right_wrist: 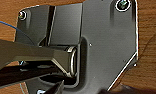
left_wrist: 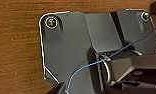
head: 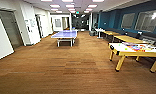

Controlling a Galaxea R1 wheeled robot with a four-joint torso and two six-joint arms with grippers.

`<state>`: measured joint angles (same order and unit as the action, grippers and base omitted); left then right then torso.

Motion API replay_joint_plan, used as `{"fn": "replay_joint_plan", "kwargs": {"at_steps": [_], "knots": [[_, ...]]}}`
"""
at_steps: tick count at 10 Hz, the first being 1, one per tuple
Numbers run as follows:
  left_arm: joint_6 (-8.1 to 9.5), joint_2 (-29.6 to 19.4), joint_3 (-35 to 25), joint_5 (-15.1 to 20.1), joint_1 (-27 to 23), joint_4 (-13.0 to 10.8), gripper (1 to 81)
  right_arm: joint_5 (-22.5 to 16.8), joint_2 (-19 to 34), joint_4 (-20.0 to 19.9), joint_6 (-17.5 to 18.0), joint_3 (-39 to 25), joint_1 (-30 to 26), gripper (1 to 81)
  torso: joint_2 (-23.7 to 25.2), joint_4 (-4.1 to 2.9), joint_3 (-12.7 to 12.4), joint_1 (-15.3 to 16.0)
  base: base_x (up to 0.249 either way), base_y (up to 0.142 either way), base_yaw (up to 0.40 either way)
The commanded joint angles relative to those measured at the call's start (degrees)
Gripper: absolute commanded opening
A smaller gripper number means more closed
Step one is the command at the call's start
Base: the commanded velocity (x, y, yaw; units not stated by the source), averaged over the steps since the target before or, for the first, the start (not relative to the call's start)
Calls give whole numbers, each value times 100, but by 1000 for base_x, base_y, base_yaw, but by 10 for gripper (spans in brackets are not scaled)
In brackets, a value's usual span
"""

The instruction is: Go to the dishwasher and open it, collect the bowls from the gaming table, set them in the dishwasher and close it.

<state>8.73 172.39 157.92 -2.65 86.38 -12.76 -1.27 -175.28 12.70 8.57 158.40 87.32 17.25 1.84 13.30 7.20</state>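
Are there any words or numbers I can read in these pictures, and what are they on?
None can be read.
Papers on the white wall: too blurred to read.
Green sign on the ceiling far down the hall: too small to read.
Colourful games on the gaming table: print too blurred to read.

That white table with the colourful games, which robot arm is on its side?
Probably the right. In the head view the gaming table stands to the right across the wooden floor, far from the robot. Both wrist views look down at floor, so neither arm is near it yet.
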Motion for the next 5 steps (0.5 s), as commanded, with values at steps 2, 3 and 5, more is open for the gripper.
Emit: {"fn": "replay_joint_plan", "kwargs": {"at_steps": [2, 3, 5], "knots": [[-47, -2, 3, 282, -275, -33, 811, -295, 8, 4, -13, -4, -245, 811, 0, 0, 0, -2, 242, 0, 0], [-47, 7, 3, 282, -275, -33, 811, -295, 8, -5, -4, 5, -237, 811, 0, 0, 0, 0, 253, 0, 0], [-47, 7, 11, 282, -267, -16, 811, -295, 8, 4, -4, 5, -263, 811, 0, 0, 0, 0, 253, 0, 0]]}}
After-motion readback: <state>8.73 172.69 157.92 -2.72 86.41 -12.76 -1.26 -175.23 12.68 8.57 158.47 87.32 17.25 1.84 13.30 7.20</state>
